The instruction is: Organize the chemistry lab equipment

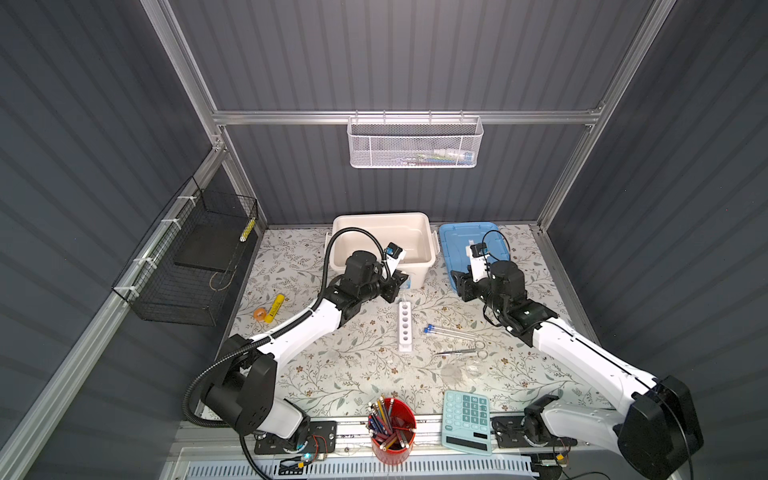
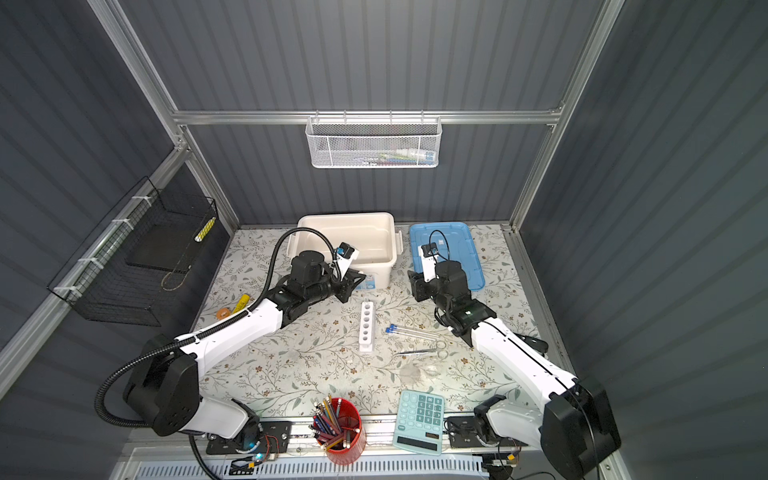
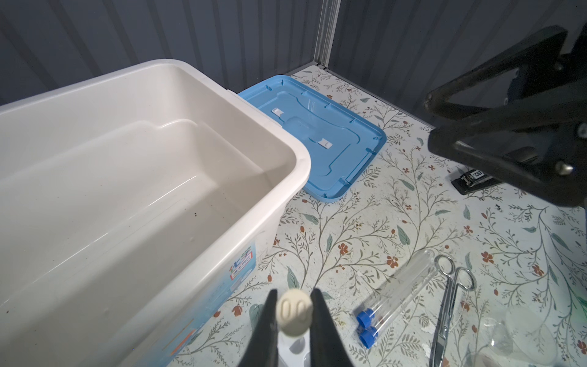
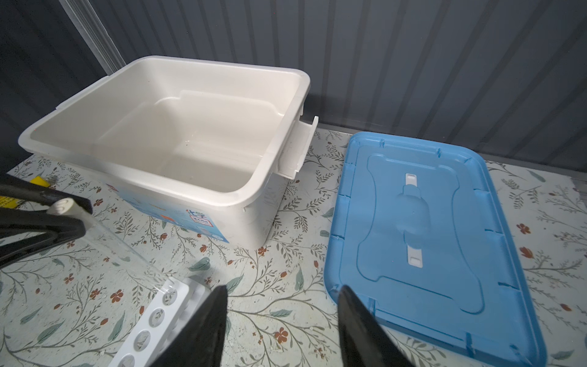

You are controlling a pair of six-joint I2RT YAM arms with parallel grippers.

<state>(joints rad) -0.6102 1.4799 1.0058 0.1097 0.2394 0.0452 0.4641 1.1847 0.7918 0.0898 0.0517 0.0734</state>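
Glossy plastic bin [image 4: 222, 82], shiny metal scissors [image 3: 448, 306], perhaps glass tubes [image 3: 400, 292].

Mesh basket [image 1: 415, 145] contents too blurry to ID; rack [image 4: 158, 327] cropped by frame edge.

I'm watching the white rack [image 1: 404, 326] sitting mid-table, long and narrow, its row of round holes facing up. A clear tube [image 4: 120, 249] with a white stopper [image 3: 293, 313] is leaning, its foot meeting the rack's far end hole and its top pinched in the left gripper [image 3: 293, 290]. Two blue-capped tubes [image 1: 451, 331] are lying side by side just right of the rack, caps toward it. Silver scissors [image 1: 461, 351] are lying just nearer me, and faint clear glassware [image 1: 452, 372] is sitting nearer still.
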